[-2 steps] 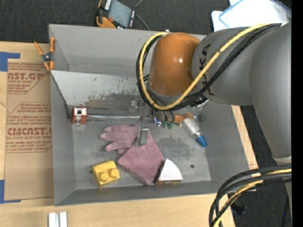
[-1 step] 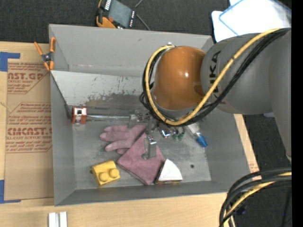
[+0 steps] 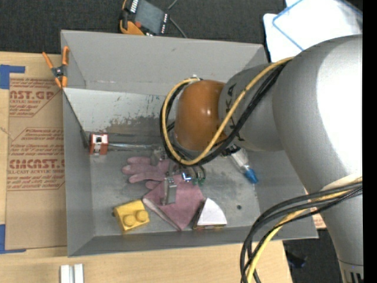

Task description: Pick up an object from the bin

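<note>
My gripper point(image 3: 171, 188) reaches down from under the arm's orange dome into the middle of the bin. Its tip is low over the upper edge of a flat mauve sheet point(image 3: 181, 210) lying near the front of the bin. Just left of the tip lies a pink hand-shaped rubber thing point(image 3: 140, 168), and whether the tip touches either one cannot be made out. A white wedge point(image 3: 211, 214) rests against the mauve sheet's right side.
A yellow studded brick point(image 3: 132, 215) lies at the front left. At the left wall sits a red-and-white block point(image 3: 98, 143) with a metal rod running right from it. A pen-like thing with a blue tip point(image 3: 245, 167) lies at the right, partly under the arm.
</note>
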Available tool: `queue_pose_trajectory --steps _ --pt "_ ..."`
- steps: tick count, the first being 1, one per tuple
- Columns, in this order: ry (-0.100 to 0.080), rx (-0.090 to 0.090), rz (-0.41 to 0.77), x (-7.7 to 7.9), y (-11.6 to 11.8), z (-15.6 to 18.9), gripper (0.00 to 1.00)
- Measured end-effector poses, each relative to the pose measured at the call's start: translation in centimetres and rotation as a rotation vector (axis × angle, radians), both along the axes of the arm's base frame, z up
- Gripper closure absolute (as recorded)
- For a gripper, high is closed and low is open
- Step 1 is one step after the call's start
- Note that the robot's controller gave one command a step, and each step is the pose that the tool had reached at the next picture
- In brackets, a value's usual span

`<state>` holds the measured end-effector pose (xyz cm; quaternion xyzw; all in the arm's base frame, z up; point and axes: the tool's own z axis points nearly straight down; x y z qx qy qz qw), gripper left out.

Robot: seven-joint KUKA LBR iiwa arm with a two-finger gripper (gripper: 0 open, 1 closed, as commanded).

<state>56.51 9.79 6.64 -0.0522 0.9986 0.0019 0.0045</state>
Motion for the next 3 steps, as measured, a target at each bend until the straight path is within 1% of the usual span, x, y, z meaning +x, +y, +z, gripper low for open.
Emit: queue_pose_trajectory --steps 1,3 --pt "-0.021 -0.002 0.32 -5.33 -3.13 1.48 1.0" --pt "-0.022 -0.002 0.327 -5.44 -3.2 1.61 1.0"
